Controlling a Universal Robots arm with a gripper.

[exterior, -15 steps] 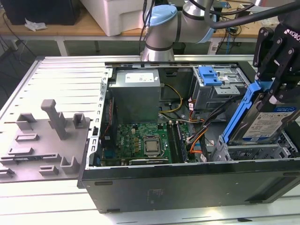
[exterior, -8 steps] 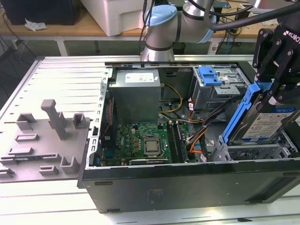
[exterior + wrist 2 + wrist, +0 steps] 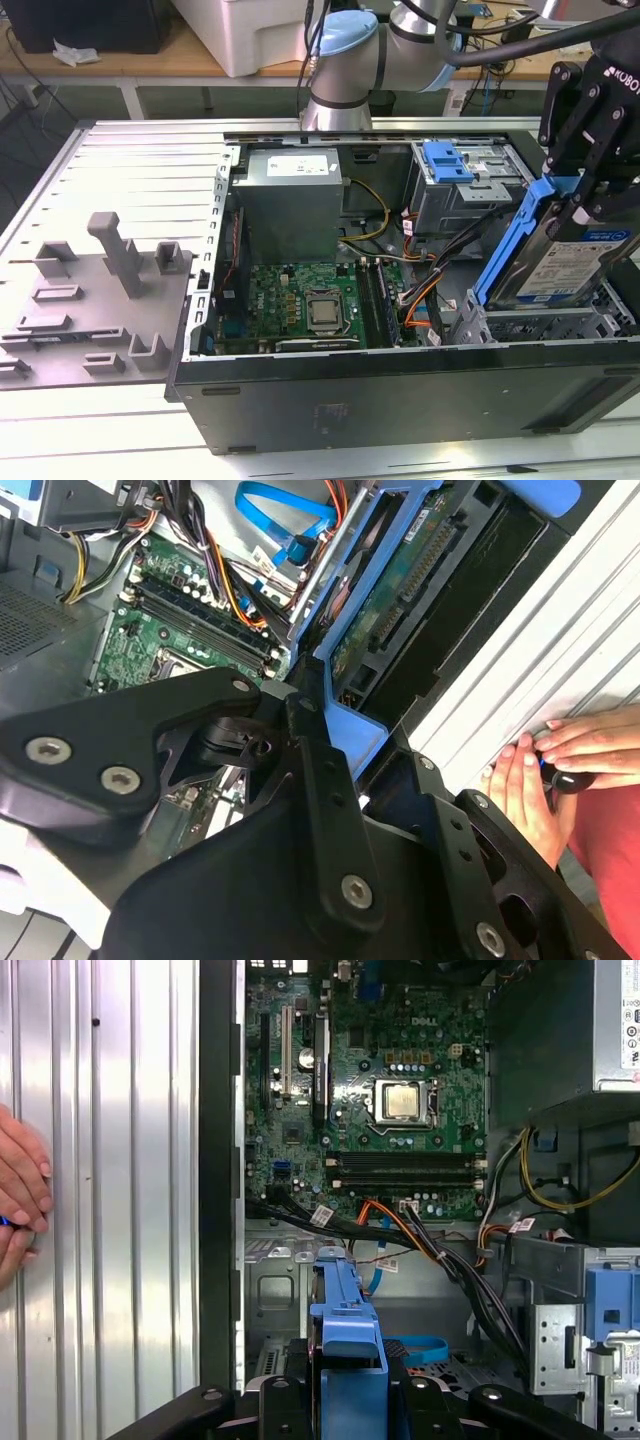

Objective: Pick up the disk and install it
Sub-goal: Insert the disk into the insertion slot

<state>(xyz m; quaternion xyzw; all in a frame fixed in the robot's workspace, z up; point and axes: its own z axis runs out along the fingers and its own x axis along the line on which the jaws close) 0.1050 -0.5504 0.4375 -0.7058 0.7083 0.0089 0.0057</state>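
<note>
Your pincer (image 3: 577,200) was clamped on the upper edge of the disk (image 3: 570,262), gripping its blue bracket (image 3: 335,715). The disk hung tilted, its low end at the drive cage (image 3: 535,325) on the exterior view's right of the open case (image 3: 400,395). Whether they touched, you could not tell. It was near the cables (image 3: 420,1235) and well apart from the motherboard (image 3: 300,300).

You could judge it dense and stiff, a metal body that would not bend, while the plastic bracket might flex or slip. Its bare circuit board (image 3: 400,590) looked fragile, so the bracket's edges were the sound hold. A person's hands (image 3: 555,765) rested on the table (image 3: 120,1260) beside the case.
</note>
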